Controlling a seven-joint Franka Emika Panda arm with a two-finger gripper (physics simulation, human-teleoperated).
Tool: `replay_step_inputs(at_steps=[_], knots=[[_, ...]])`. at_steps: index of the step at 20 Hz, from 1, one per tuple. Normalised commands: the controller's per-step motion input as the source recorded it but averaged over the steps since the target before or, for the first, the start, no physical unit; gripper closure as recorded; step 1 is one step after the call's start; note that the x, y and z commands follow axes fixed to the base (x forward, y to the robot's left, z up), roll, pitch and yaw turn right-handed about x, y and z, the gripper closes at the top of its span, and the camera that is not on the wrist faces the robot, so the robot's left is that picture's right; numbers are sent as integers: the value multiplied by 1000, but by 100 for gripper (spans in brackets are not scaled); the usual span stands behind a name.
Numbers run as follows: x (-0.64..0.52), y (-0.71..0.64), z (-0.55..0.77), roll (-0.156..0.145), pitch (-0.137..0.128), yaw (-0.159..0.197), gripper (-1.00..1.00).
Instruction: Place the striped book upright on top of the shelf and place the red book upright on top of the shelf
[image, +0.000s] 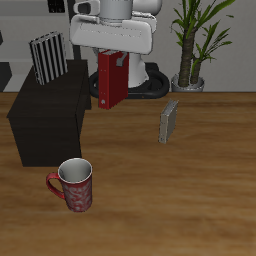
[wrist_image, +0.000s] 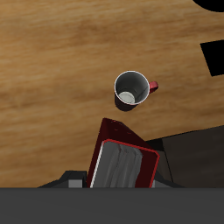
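The striped book (image: 47, 58) stands upright on the flat top of the dark shelf (image: 48, 120). My gripper (image: 115, 62) is shut on the red book (image: 109, 80). It holds the book upright in the air beside the shelf's top, a little apart from the striped book. In the wrist view the red book (wrist_image: 122, 164) shows its pale page edges close under the gripper, with the dark shelf (wrist_image: 192, 150) next to it. The fingers themselves are partly visible on both sides of the book.
A red patterned mug (image: 76, 185) stands near the table's front edge in front of the shelf; it also shows in the wrist view (wrist_image: 131, 88). A small grey book (image: 169, 121) stands mid-table. A potted plant (image: 190, 45) is at the back.
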Motion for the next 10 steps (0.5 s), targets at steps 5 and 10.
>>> replay_step_inputs(at_steps=[5, 10], knots=[[-250, -529, 90, -7, -10, -44, 100], [-228, -359, 92, 6, -3, -23, 100]])
